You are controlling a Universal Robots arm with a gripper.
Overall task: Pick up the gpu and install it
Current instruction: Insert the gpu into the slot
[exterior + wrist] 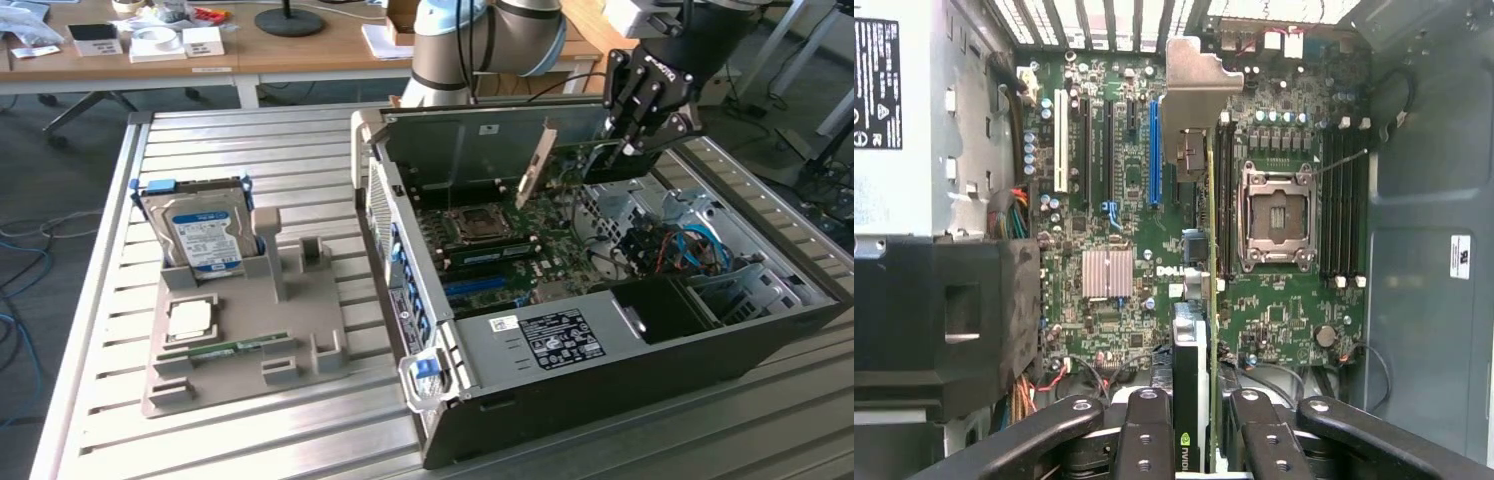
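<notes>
Exterior view: the tool (625, 150) is clamped on the gpu (594, 165), holding it on edge inside the open PC case (574, 390), which sits on the slatted tabletop (267, 140). Wrist view: the fingers (1146, 440) pinch the gpu (1190, 350) from both sides. It's edge-on over the motherboard (1114, 200), just beside the blue slot (1153, 150). Can't tell if it's touching the board.

Case (601, 330) by table's (267, 440) edge on the exterior view's right, holder (240, 340) toward its left, gpu (577, 165) upright in case over motherboard (534, 265).
</notes>
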